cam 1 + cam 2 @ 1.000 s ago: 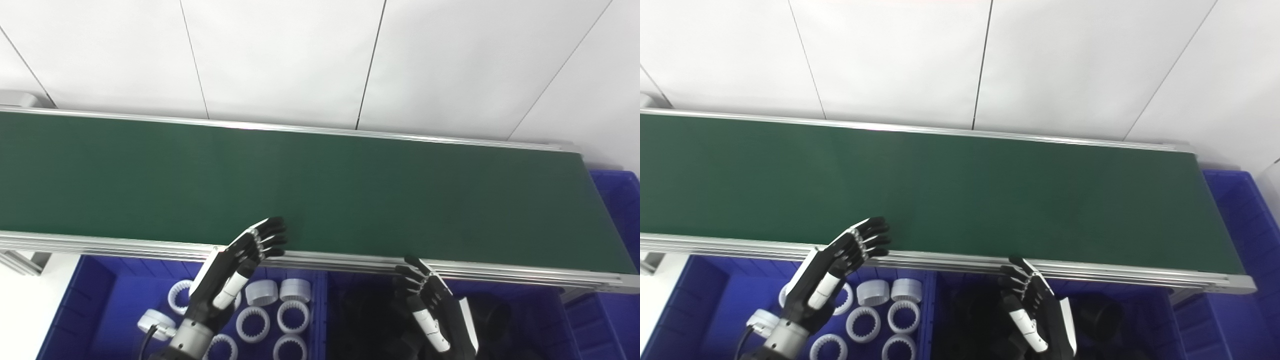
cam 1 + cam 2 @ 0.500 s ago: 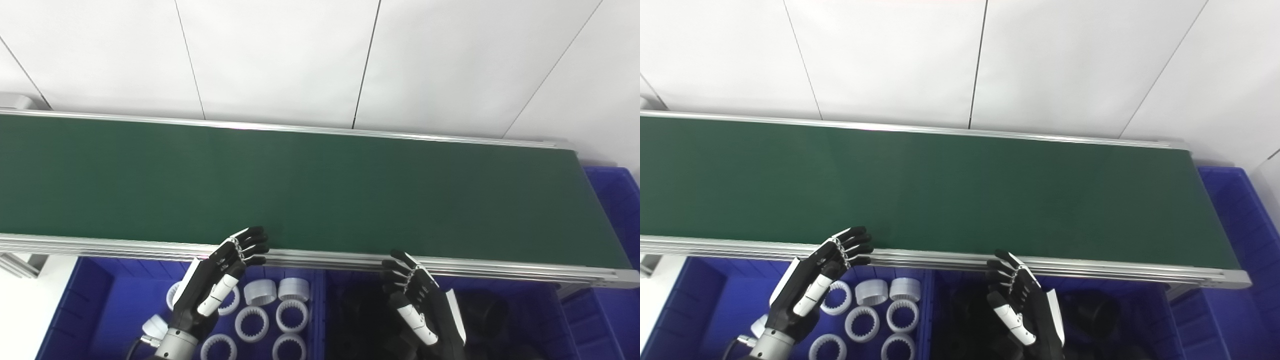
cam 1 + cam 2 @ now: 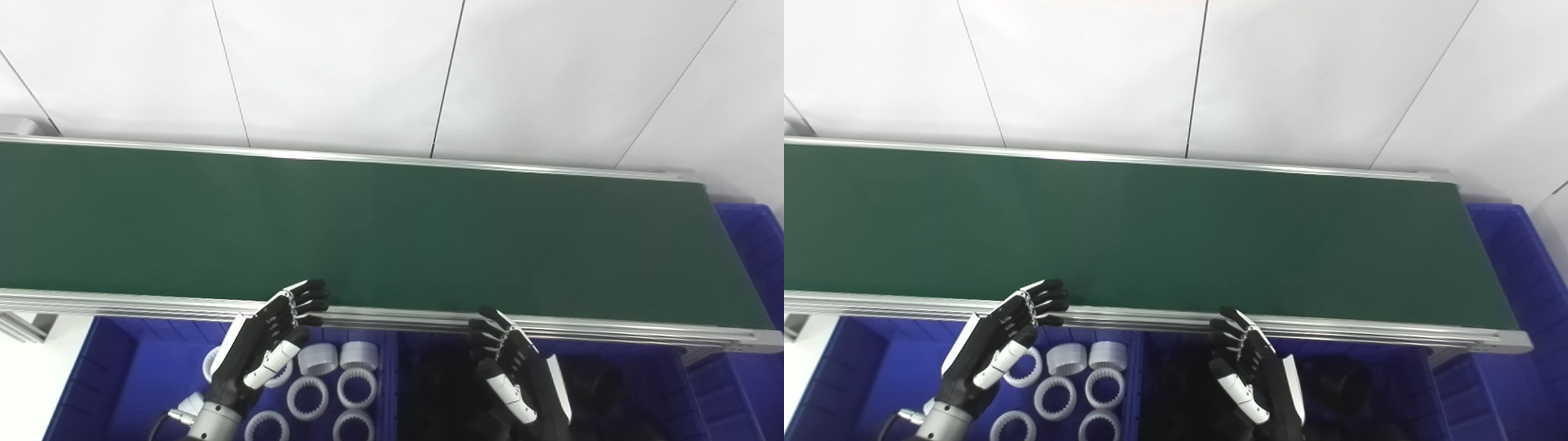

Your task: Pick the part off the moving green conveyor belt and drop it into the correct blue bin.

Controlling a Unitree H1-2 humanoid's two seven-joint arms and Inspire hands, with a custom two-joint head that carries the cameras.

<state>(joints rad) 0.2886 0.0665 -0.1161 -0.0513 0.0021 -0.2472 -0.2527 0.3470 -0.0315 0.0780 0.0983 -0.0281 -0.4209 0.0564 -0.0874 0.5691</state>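
Observation:
The green conveyor belt [image 3: 392,233] runs across the picture and carries no part that I can see. My left hand [image 3: 266,343] is open, fingers spread, hovering over the left blue bin [image 3: 116,367] with its fingertips at the belt's near rail. My right hand [image 3: 517,376] is open too, held above the middle blue bin [image 3: 686,392] just below the rail. Neither hand holds anything.
White toothed rings [image 3: 358,386] lie in the left bin. Black parts [image 3: 603,383] lie in the middle bin. A third blue bin [image 3: 756,245] stands past the belt's right end. An aluminium rail [image 3: 398,318] edges the belt's near side. A white wall stands behind.
My left hand has drawn back from over the belt edge toward the left bin. The right hand shifted slightly left. The camera view also shifted a little.

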